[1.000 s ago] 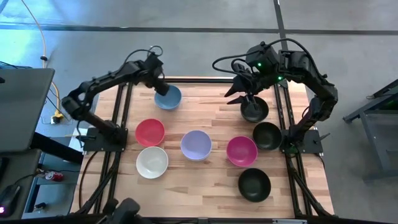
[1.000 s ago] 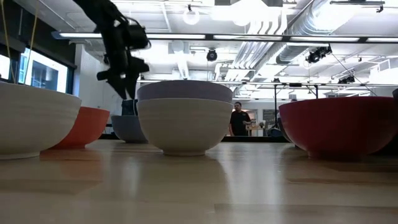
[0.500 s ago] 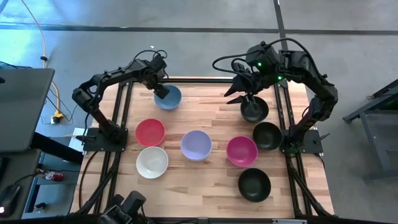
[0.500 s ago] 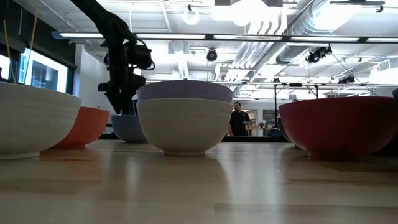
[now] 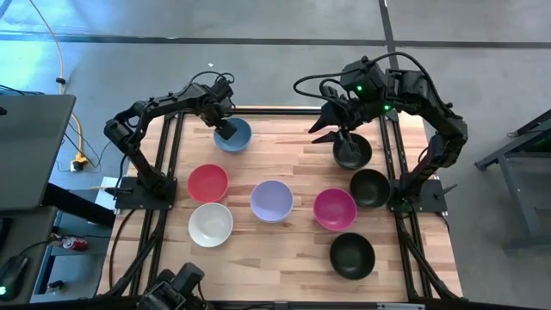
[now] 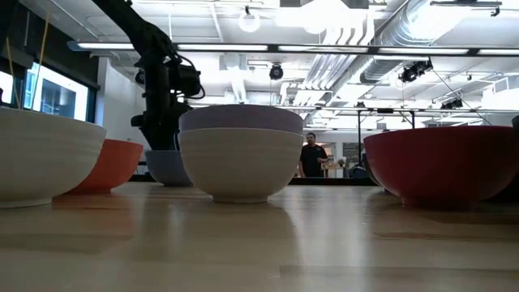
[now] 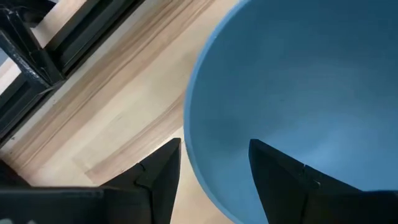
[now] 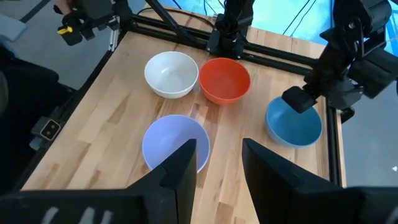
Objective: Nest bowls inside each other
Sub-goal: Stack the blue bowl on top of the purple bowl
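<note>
In the low view, the room (image 6: pixel 340 49) is the largest thing in sight: a bright hall with white ducts and strip lights along its ceiling, and a person (image 6: pixel 310 156) standing far off behind the table. The floor (image 5: pixel 275 60) around the rig is grey concrete.

The table (image 5: pixel 293 258) is pale wooden planking in a black frame. Eight bowls show on it from above. On the left side sit the blue bowl (image 5: pixel 234 136) at the far edge, the red-pink bowl (image 5: pixel 207 182) nearer, and the white bowl (image 5: pixel 210 224) nearest. The lavender bowl (image 5: pixel 271 201) lies at the middle, with the magenta bowl (image 5: pixel 335 208) to its right. On the right are three black bowls (image 5: pixel 352 255): one far, one midway, one near.

The left gripper (image 5: pixel 225 130) is down at the blue bowl's left rim, its jaws apart with the wall between them, one finger inside and one outside. The right gripper (image 5: pixel 337 128) hangs just left of the far black bowl, jaws apart and holding nothing.
</note>
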